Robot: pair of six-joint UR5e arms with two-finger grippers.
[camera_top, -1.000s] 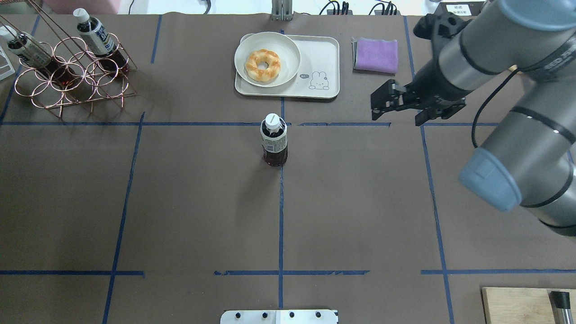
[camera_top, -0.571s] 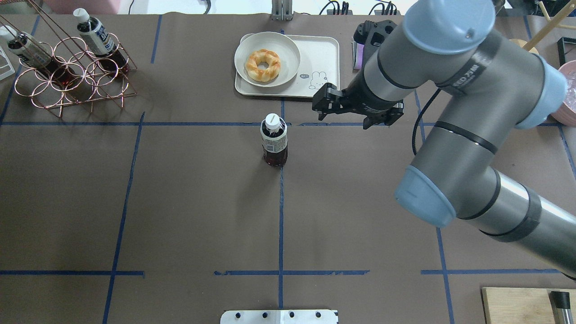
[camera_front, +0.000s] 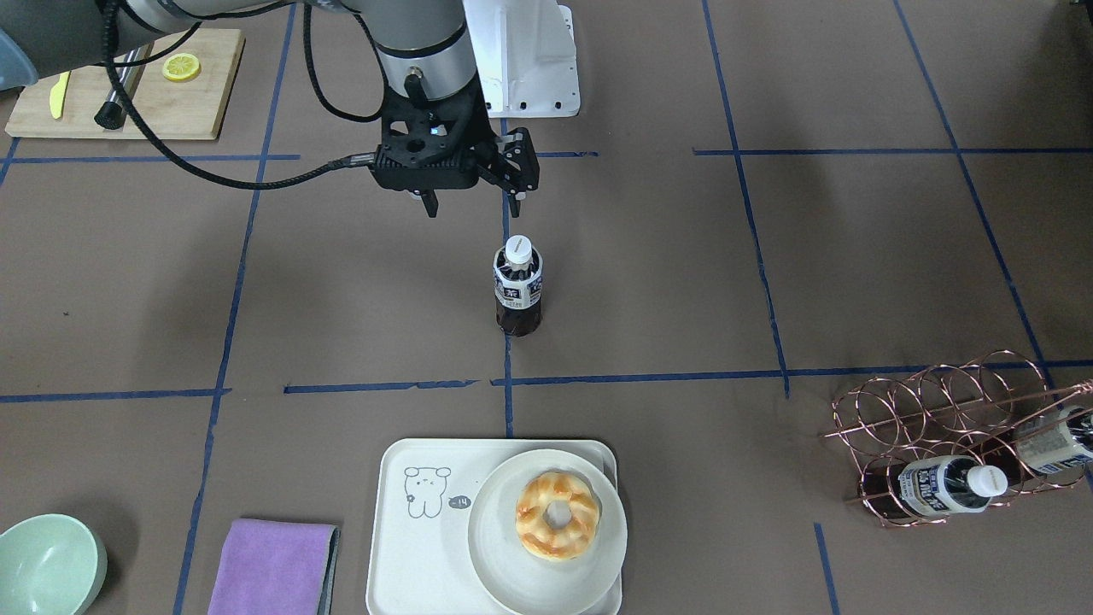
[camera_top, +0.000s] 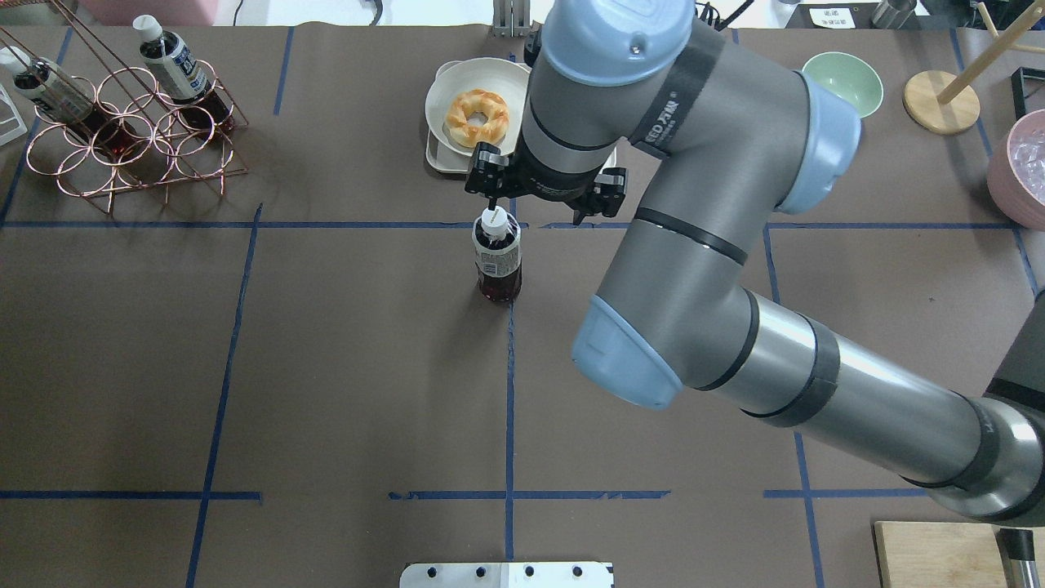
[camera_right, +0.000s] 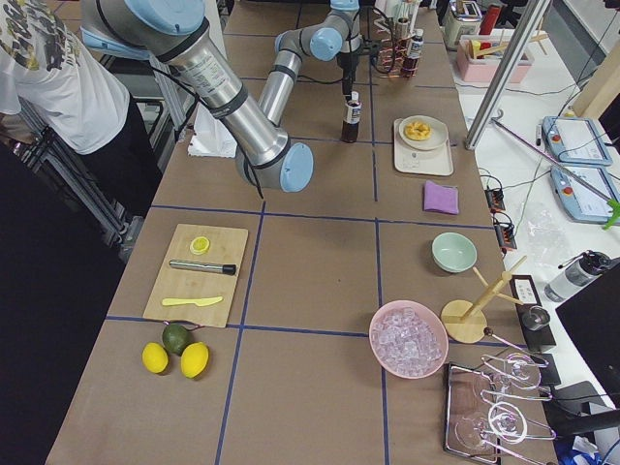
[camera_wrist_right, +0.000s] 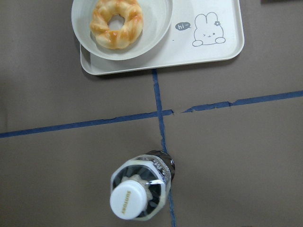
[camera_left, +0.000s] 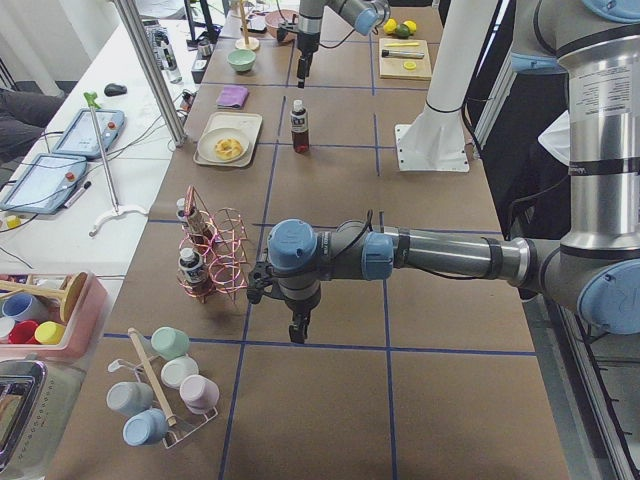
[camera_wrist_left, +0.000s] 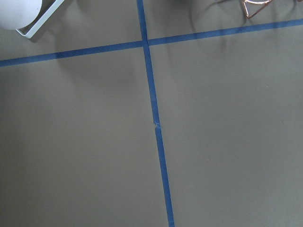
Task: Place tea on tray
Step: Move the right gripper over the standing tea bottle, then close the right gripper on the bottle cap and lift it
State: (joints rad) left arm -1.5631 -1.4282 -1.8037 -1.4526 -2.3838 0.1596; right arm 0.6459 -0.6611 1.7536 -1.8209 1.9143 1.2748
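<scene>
The tea bottle (camera_top: 498, 260) stands upright at the table's middle on a blue tape line, with dark liquid, a white cap and a printed label. It also shows in the front view (camera_front: 517, 290) and low in the right wrist view (camera_wrist_right: 139, 194). My right gripper (camera_front: 474, 198) is open and empty, hanging above the bottle and a little to its near-robot side. The cream tray (camera_front: 410, 547) lies beyond the bottle, and a round plate (camera_front: 499, 559) with a doughnut sits on it. My arm hides most of the tray in the overhead view. My left gripper (camera_left: 297, 330) shows only in the left side view, and it is open.
A copper wire rack (camera_top: 131, 131) at the far left holds two more tea bottles (camera_front: 939, 487). A purple cloth (camera_front: 273, 564) and a green bowl (camera_front: 47, 564) lie near the tray. A wooden board (camera_front: 128, 85) with a lemon slice is at the robot's right.
My right arm has swept from the table's right side leftward to above the bottle, past the purple cloth and the tray's corner. Its gripper stays open. The bottle has not moved.
</scene>
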